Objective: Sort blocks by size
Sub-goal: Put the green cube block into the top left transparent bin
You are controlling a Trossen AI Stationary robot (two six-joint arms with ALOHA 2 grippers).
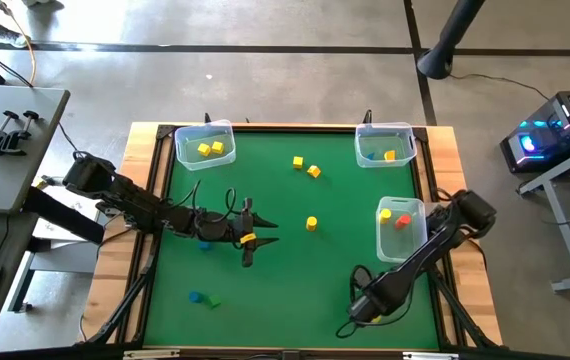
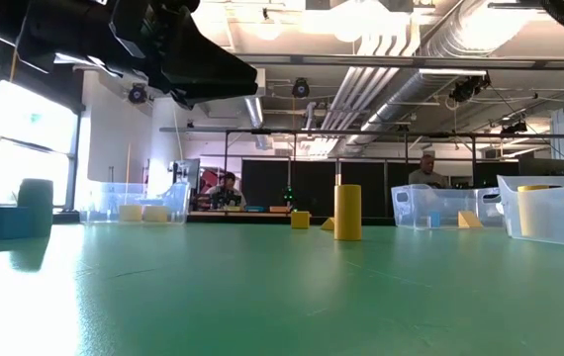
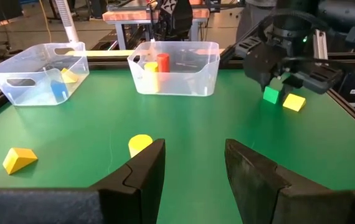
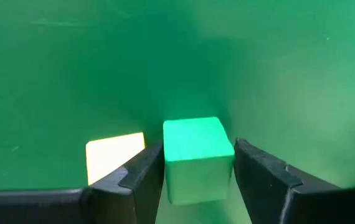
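My right gripper [image 1: 365,308] points down at the table's near right and is shut on a green cube [image 4: 197,155]. A yellow block [image 4: 115,155] lies right beside the cube. Both also show in the left wrist view, the cube [image 3: 271,94] and the yellow block [image 3: 294,102]. My left gripper [image 1: 260,232] is open and empty at mid-table, its fingers level and pointing toward the right edge. A yellow cylinder [image 1: 311,223] stands on end just ahead of it and also shows in the left wrist view [image 3: 140,144]. My right gripper pinches the green cube by two opposite side faces [image 4: 227,163] between its two fingers. The fingers come from above, pointing down. The cube sits level, its top up. I cannot tell whether it is on the felt or just above it.
Three clear bins hold blocks: far left [image 1: 205,145], far right [image 1: 385,145] and at the right edge [image 1: 402,225]. Two yellow blocks [image 1: 306,166] lie far centre. A blue [image 1: 197,297] and a green block [image 1: 213,301] lie near left. A blue block [image 1: 205,244] lies under the left arm.
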